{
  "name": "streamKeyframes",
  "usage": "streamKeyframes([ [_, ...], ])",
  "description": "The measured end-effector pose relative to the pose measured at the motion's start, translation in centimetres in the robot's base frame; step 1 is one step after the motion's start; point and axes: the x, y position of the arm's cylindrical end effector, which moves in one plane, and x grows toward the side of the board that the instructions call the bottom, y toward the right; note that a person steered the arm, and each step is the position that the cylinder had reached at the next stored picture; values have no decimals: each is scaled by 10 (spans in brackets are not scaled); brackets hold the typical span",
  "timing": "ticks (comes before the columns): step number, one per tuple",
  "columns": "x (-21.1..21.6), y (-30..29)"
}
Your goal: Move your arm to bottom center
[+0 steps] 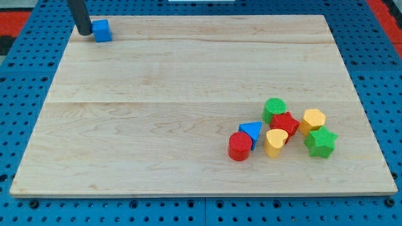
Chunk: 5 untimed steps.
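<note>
My tip rests on the wooden board at the view's top left corner. A blue cube sits just to the right of the tip, touching or nearly touching it. The other blocks lie clustered at the view's lower right, far from the tip: a green cylinder, a red star, a yellow hexagon, a green star, a yellow heart, a blue triangle and a red cylinder.
The board lies on a blue pegboard surface that shows on all sides. The board's bottom edge runs near the view's bottom.
</note>
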Motion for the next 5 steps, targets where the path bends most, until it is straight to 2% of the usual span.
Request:
streamKeyframes([
  [2, -28, -3],
  [3, -15, -8],
  [5, 79, -4],
])
